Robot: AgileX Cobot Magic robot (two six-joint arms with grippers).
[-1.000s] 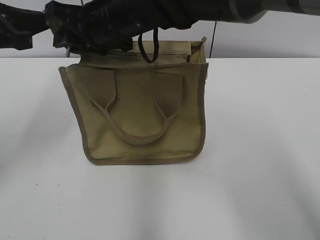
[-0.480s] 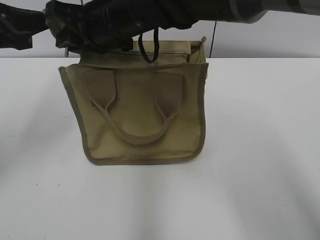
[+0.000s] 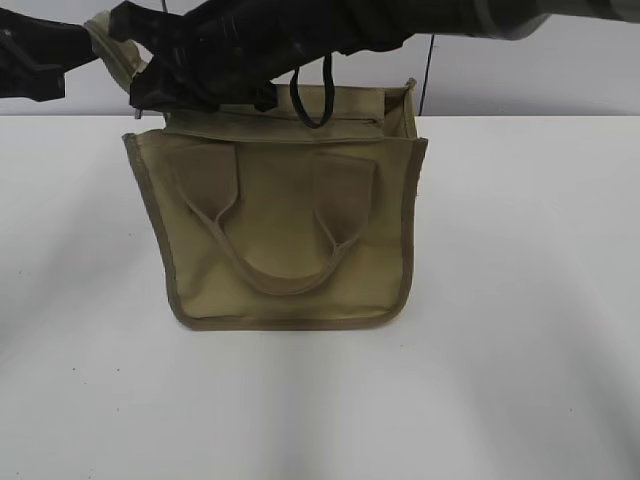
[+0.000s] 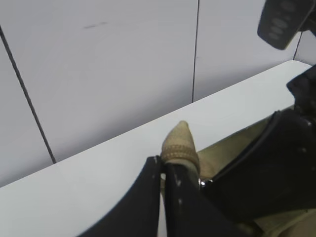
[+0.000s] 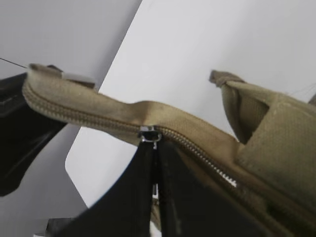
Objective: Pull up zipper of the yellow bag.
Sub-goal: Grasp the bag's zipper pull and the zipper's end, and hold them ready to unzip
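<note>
Nearest the exterior camera, the white table carries the yellow bag upright at centre frame, its front loop handle hanging flat against the front panel. Above the bag's top edge, toward the upper left of the frame, both black arms converge. The right gripper reaches across from the right; in its wrist view the two fingers are pressed together on the silver pull of the zipper, which sits at the fingertips, with open teeth trailing to the lower right and meshed teeth running to the upper left. The left gripper, at the upper left, is clamped on the bag's end tab, held raised. Behind stands a grey panelled wall.
</note>
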